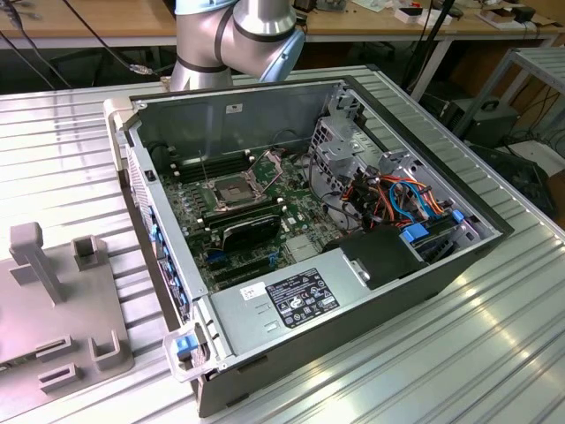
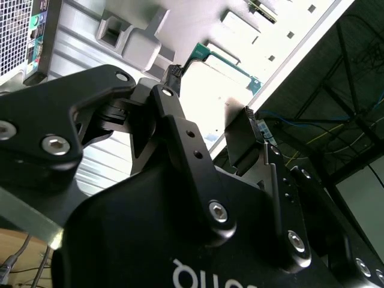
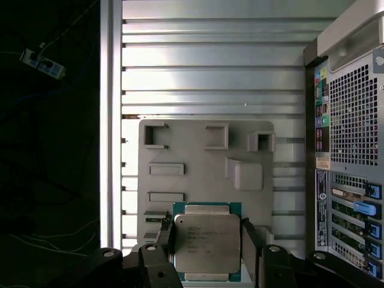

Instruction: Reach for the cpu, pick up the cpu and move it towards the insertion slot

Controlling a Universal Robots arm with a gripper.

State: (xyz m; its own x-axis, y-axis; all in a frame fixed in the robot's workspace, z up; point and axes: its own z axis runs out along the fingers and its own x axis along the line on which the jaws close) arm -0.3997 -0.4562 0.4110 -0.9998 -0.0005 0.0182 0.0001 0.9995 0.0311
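2 fingers (image 3: 162, 252) of the gripper (image 3: 207, 241) clench the cpu (image 3: 207, 234) by opposite edges, holding it flat well above the grey tray (image 3: 180, 150), probably to keep it level. The insertion slot (image 1: 231, 190) lies well apart from that tray, inside the computer case (image 1: 353, 344).

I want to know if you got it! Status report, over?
Pincer shut on cpu. Cpu held over grey tray. Insertion slot open, unblocked.

Ribbed metal table (image 1: 494, 353) carries an open computer case (image 1: 229, 110) and grey holder plate (image 1: 79, 309)
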